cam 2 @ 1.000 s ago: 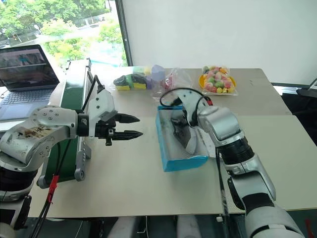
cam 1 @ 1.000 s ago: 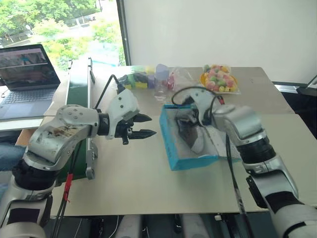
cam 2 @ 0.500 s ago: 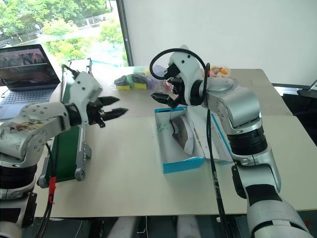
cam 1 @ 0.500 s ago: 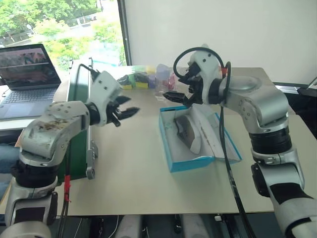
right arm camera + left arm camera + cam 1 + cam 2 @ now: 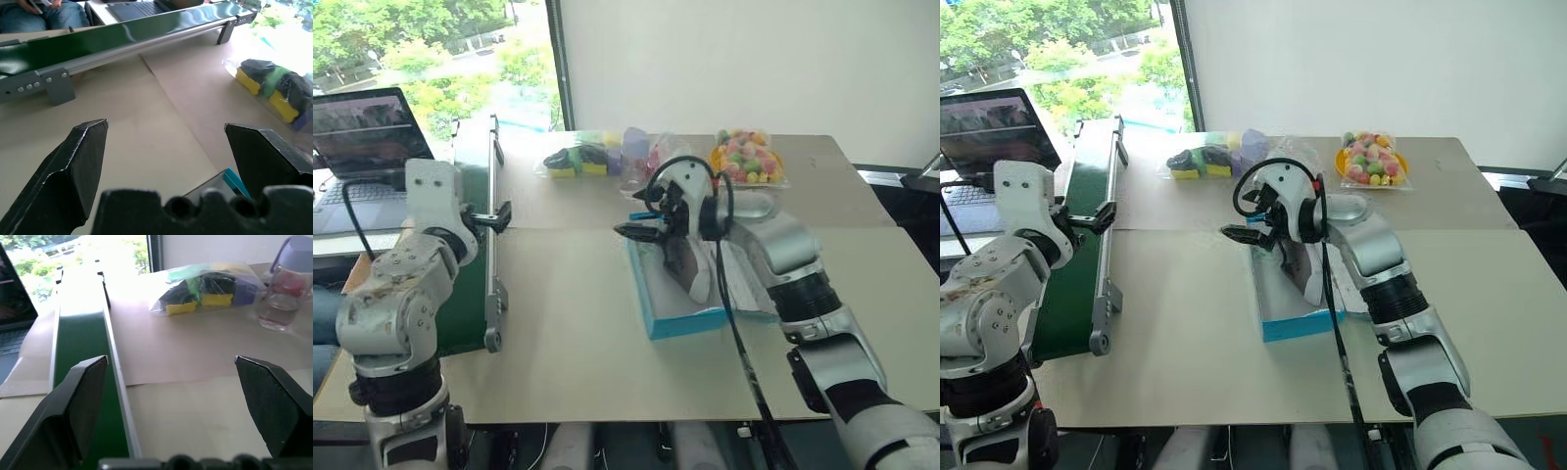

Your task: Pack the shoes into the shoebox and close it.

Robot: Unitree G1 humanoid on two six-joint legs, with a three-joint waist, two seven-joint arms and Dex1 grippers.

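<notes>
The blue shoebox stands open at the table's middle, its white-lined lid lying flat on its right. A grey shoe with a whitish sole lies inside; I cannot tell whether a second one lies beside it. My right gripper hovers open over the box's far left corner, pointing left, with nothing between its fingers. The box's blue corner shows just under it in the right wrist view. My left gripper is open and empty at the far left, over the green conveyor's rail.
A long green conveyor runs along the table's left side, with a laptop beyond it. At the back stand a bag of coloured blocks, a clear bottle and a bag of sweets. A seated person's legs are past the conveyor.
My left gripper swung left from the table's middle to the conveyor. My right gripper rose out of the box, then came down to its far left corner.
</notes>
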